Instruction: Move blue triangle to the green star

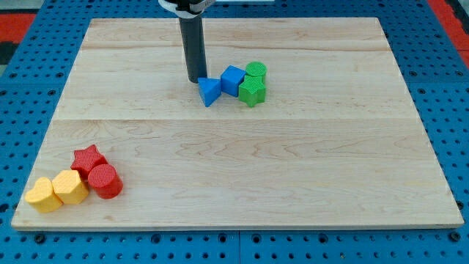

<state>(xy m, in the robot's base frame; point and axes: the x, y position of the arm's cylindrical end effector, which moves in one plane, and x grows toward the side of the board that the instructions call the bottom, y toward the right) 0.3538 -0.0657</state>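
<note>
The blue triangle point(209, 91) lies on the wooden board point(234, 154) near the view's top centre. A blue cube point(232, 79) sits just to its right and touches it. The green star point(251, 92) lies to the right of the blue cube, with a green cylinder point(256, 71) just above it. The blue cube is between the triangle and the star. My tip point(196, 79) stands just to the upper left of the blue triangle, close to or touching it.
At the view's bottom left lie a red star point(89, 160), a red cylinder point(105, 181), a yellow hexagon point(70, 186) and a yellow heart point(44, 195), clustered near the board's corner. The board sits on a blue pegboard surface.
</note>
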